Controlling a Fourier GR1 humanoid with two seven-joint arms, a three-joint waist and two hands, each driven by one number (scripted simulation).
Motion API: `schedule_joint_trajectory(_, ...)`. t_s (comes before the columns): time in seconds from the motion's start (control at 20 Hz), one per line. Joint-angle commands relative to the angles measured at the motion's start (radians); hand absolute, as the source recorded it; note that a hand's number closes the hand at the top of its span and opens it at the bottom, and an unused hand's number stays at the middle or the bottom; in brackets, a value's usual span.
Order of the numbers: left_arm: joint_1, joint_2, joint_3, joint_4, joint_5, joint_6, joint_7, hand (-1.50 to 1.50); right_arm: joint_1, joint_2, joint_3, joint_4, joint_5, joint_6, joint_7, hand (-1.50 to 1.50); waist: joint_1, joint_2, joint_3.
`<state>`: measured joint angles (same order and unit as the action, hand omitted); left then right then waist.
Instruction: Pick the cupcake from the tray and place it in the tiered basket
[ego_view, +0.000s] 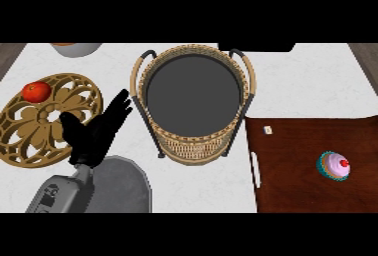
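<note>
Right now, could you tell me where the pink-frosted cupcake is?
The cupcake sits at the head view's right, on the dark brown tray, right of the wicker basket.

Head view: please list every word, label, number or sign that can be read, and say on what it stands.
No readable text anywhere.
A small white tag on the brown tray: too small to read.
Light marks on the dark panel of the left forearm: too blurred to read.

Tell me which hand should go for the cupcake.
Right, probably: the cupcake sits far right on the tray, and the left hand, open, is beyond the tiered basket at the left. The right hand is not in view.
</note>
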<state>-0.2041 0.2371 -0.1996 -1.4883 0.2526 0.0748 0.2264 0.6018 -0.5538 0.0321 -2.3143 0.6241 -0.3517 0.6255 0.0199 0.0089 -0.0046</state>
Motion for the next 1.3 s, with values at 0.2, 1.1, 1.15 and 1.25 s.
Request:
schedule_joint_trajectory(0.2, 0.029, -0.009, 0.017, 0.050, -0.014, -0.030, -0.066, 0.00, -0.289, 0.100, 0.230, 0.154, 0.347, 0.155, 0.338, -1.50, 0.003, -0.003, 0.003)
schedule_joint_trajectory(1.1, 0.118, -0.065, 0.059, -0.039, -0.070, -0.073, -0.038, 0.00, -0.308, 0.274, 0.194, 0.247, 0.489, 0.214, 0.324, -1.50, -0.021, -0.010, 0.004)
schedule_joint_trajectory(1.15, -0.023, -0.076, 0.106, 0.079, -0.068, -0.070, -0.025, 0.00, -0.287, 0.278, 0.170, 0.328, 0.464, 0.131, 0.248, -1.50, -0.026, -0.009, 0.005)
schedule_joint_trajectory(1.25, 0.044, -0.108, 0.051, 0.049, -0.113, -0.048, -0.037, 0.00, -0.304, 0.252, 0.099, 0.332, 0.404, 0.139, 0.207, -1.50, -0.025, -0.009, 0.005)
